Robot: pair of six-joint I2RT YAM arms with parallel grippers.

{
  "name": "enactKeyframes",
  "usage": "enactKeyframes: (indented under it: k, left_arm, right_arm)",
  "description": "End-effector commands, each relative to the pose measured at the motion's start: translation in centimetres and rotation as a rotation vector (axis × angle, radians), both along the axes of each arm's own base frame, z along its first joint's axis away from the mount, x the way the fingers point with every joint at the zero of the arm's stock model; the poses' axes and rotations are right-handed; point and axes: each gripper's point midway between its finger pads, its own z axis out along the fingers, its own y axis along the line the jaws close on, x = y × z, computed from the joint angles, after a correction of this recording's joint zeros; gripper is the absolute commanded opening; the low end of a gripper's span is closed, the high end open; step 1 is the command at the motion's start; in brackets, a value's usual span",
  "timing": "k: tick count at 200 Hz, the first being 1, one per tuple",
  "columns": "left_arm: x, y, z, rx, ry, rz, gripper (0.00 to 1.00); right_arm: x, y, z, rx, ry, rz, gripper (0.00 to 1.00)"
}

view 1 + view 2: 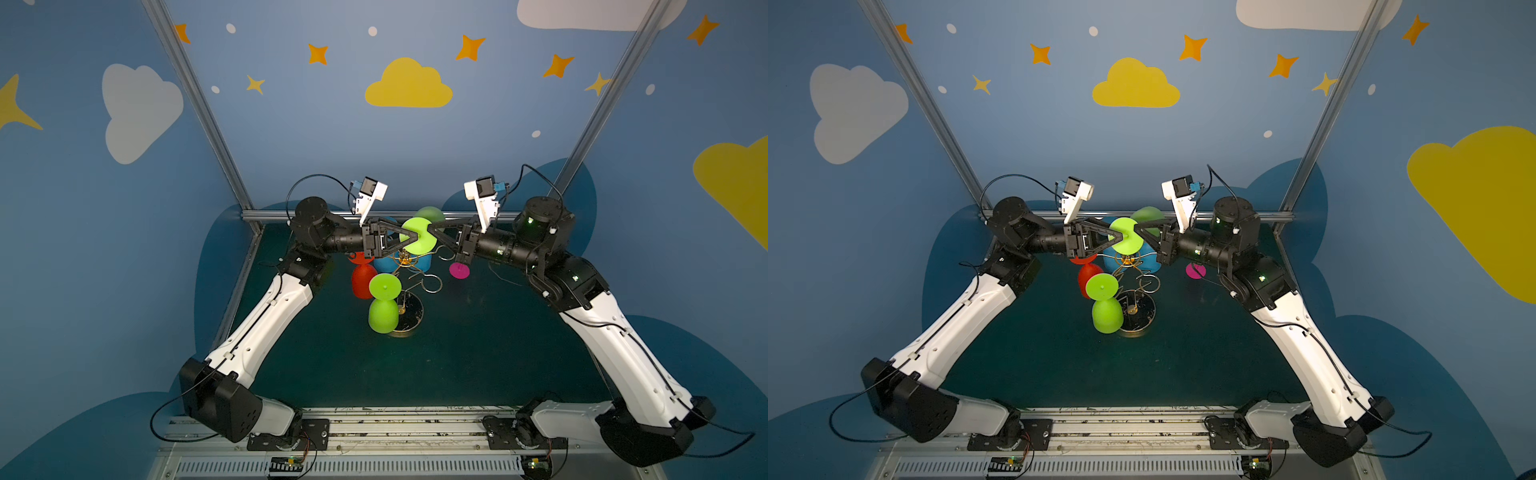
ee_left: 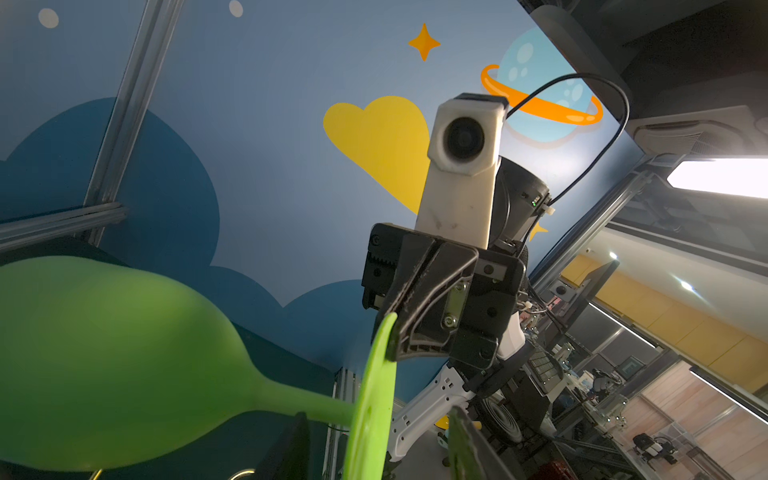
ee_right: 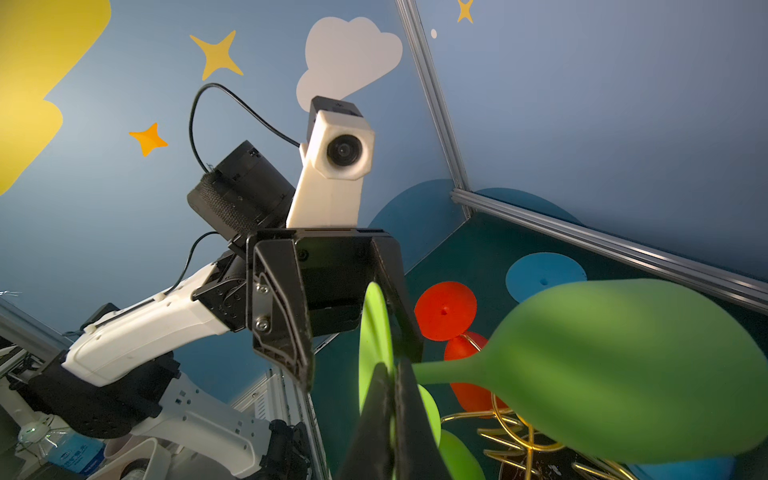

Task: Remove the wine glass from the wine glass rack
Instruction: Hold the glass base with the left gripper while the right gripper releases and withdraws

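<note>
A lime-green wine glass lies on its side in the air above the gold wire wine glass rack (image 1: 405, 262) (image 1: 1128, 262). Both top views show its round foot (image 1: 417, 235) (image 1: 1124, 235), with the bowl (image 1: 430, 213) (image 3: 623, 374) pointing toward the back wall. My right gripper (image 1: 433, 230) (image 3: 392, 368) is shut on the foot's rim. My left gripper (image 1: 414, 233) (image 2: 376, 415) straddles the same foot, one finger on each side. Its jaws are open, and a gap shows between each finger and the disc. The stem (image 2: 307, 405) runs past one left finger.
Several other glasses hang upside down on the rack: a second green one (image 1: 383, 309), a red one (image 1: 363, 279) and a blue one (image 1: 384, 262). A pink foot (image 1: 459, 270) shows under my right wrist. The rack's dark round base (image 1: 411, 312) stands on the green table.
</note>
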Motion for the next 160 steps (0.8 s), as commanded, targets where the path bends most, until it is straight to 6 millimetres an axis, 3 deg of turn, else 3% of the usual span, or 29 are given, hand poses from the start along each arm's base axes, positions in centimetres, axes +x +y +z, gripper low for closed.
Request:
enactKeyframes:
  k: [1,79,105,136,160]
  left_arm:
    - [-0.7,0.0,1.0,-0.018,-0.041,-0.026,0.35]
    - [-0.7,0.3,2.3,-0.056,-0.018,0.006,0.03]
    - [-0.6,0.8,3.7,-0.090,0.004,0.040,0.03]
    - [-0.6,1.4,5.2,-0.135,0.032,0.062,0.03]
    - [-0.8,1.8,5.8,-0.155,0.036,0.084,0.03]
  right_arm:
    - [-0.5,-0.2,2.3,0.034,-0.074,-0.004,0.00]
    - [-0.7,-0.7,1.9,0.014,-0.068,-0.015,0.00]
    - [-1.4,-1.9,2.0,-0.003,-0.101,-0.053,0.38]
    - [-1.6,-5.1,1.6,-0.034,-0.191,-0.201,0.71]
    - [-1.8,-6.9,0.9,-0.072,-0.282,-0.281,0.82]
